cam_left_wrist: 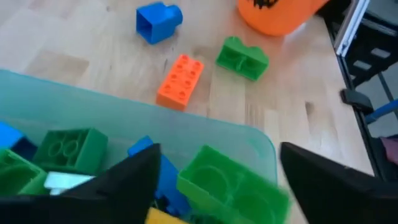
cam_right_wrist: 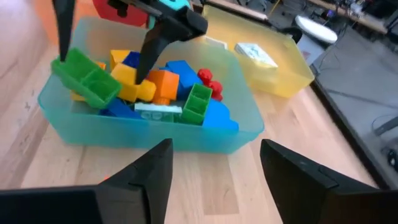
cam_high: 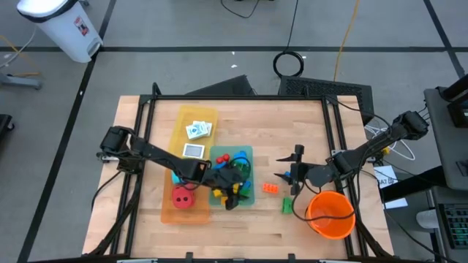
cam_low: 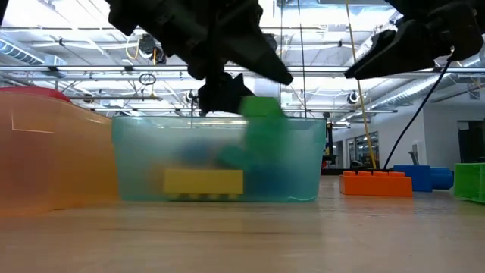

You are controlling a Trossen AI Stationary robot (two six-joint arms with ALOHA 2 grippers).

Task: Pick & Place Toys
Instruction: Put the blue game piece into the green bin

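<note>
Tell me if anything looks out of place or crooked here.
One green brick sits tilted on the teal tray's rim, between the left gripper's open fingers, rather than inside. Three more bricks, blue, orange and green, lie loose on the table.

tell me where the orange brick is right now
The orange brick lies on the bare wood right of the teal tray in the high view, between a blue brick and a green brick.
</note>
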